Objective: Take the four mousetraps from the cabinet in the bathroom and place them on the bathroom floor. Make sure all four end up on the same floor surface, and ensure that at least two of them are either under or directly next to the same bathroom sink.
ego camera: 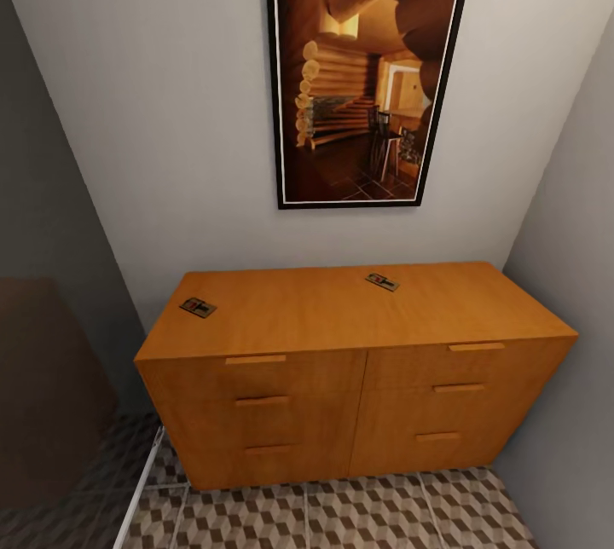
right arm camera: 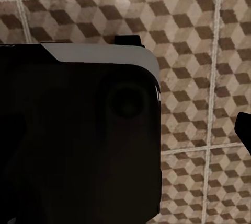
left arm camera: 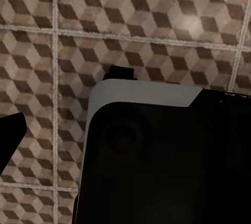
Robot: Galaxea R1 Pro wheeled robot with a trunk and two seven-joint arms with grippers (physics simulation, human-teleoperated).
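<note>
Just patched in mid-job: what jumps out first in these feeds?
The orange-brown cabinet against the wall, with two mousetraps on top: one at its left edge, one toward the back right of centre. Above hangs a tall dark-framed picture; cube-patterned floor tiles lie below.

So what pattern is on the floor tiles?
Brown, beige and white 3D cubes on the bathroom floor, clearest in the right wrist view.

Mousetraps (ego camera: 198, 307) (ego camera: 382, 282) too small for detail; picture (ego camera: 367, 63) top cut off.
</note>
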